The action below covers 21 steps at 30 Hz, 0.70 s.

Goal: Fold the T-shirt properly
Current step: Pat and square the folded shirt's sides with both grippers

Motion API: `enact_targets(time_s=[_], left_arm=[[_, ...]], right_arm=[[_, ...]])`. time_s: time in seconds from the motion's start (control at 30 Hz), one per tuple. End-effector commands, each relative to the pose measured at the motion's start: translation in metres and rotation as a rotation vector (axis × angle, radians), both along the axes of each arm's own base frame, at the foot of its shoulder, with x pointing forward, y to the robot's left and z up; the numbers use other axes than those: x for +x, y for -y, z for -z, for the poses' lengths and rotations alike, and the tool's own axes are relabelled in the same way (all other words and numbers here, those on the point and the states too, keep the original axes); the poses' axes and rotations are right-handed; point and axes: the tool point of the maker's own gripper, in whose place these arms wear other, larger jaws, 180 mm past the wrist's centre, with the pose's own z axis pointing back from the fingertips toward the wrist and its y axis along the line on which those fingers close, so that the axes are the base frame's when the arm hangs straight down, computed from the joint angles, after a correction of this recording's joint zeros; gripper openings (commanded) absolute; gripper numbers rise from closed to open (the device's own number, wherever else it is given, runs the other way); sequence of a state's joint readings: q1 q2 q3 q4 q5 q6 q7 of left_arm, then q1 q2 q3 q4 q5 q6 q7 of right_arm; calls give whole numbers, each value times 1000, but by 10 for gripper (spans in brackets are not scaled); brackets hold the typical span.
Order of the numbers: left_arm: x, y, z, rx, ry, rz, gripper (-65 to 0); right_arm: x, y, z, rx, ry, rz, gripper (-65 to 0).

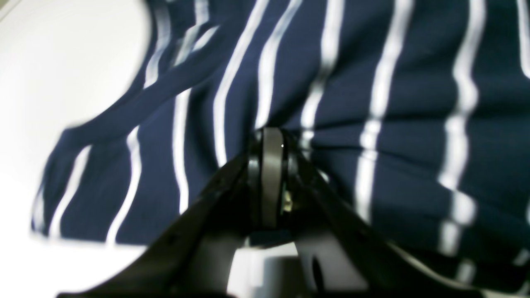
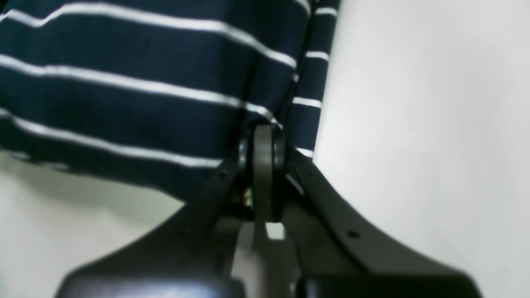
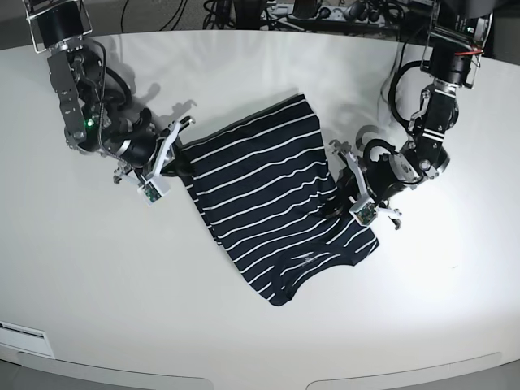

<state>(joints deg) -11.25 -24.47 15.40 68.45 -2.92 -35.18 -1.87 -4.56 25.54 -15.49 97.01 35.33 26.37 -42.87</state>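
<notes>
The T-shirt (image 3: 268, 203), dark navy with thin white stripes, lies partly folded and rumpled in the middle of the white table (image 3: 97, 284). My left gripper (image 3: 345, 197) is at its right edge, shut on a pinch of the cloth. In the left wrist view the left gripper (image 1: 271, 134) has its tips pressed together in striped fabric (image 1: 405, 174). My right gripper (image 3: 179, 162) is at the shirt's left edge. In the right wrist view the right gripper (image 2: 263, 130) is shut on the cloth's edge (image 2: 124, 111), which is lifted above the table.
Cables and power strips (image 3: 276, 12) lie along the table's far edge. The table's rounded front edge (image 3: 260, 378) runs across the bottom of the base view. Both arms reach in from the far corners.
</notes>
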Motion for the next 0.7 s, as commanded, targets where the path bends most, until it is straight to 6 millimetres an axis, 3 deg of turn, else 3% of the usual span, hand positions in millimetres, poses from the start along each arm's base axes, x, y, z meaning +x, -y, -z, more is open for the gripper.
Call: enact_targets(time_s=[0.0, 0.13, 0.27, 0.4, 0.57, 0.67], left_arm=[[0, -27, 20, 159, -46, -26, -650], [17, -28, 6, 155, -9, -32, -650], [33, -23, -15, 100, 25, -39, -650], [25, -17, -15, 99, -12, 35, -650], [25, -38, -21, 149, -4, 32, -650], [26, -58, -33, 174, 7, 18, -650]], right_arm=[[-13, 2, 4, -33, -28, -18, -650], [-37, -23, -7, 41, -22, -17, -650], [-45, -46, -19, 86, 7, -20, -650], [-41, -46, -16, 33, 42, -13, -650], [-13, -30, -26, -40, 153, 54, -650], [15, -14, -49, -71, 241, 134, -650]])
